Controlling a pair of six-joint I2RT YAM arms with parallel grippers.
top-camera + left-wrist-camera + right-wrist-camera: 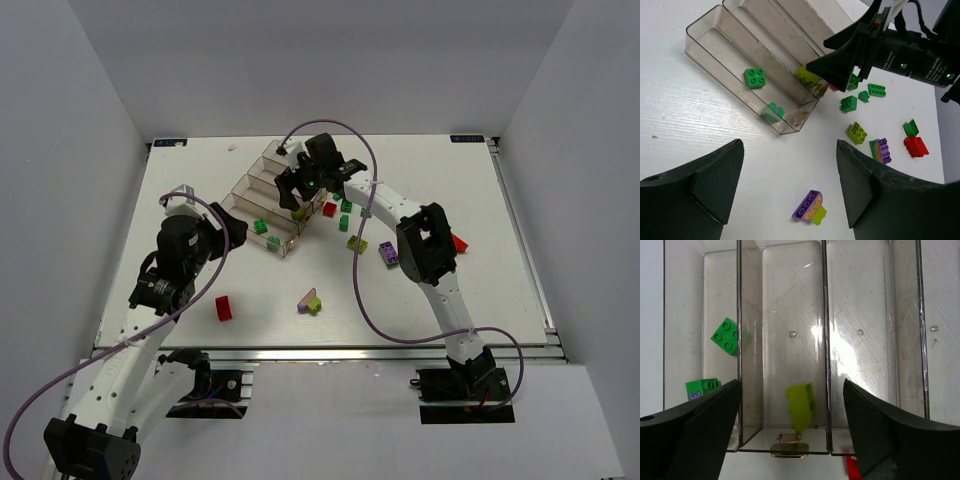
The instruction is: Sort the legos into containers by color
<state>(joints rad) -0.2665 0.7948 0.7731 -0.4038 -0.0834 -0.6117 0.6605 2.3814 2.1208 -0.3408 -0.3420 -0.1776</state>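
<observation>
The right end effector (791, 384) hangs spread wide over the containers' (825, 340) second-lowest bin, where a lime lego (801, 412) sits tilted, kept apart from the green legos (726, 336) next door, while the left end effector (790, 145), likewise agape and empty, hovers over the bench (685, 125) beside the containers' lowest bin.

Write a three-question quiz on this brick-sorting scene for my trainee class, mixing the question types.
1. True or false: the lime brick is in the bin next to the one holding the green bricks.
2. How many green bricks are in the end bin? A one, B two, C four.
3. Which end effector hangs over the containers?
Key: 1 true; 2 B; 3 the right end effector, jaws open and holding nothing.
</observation>
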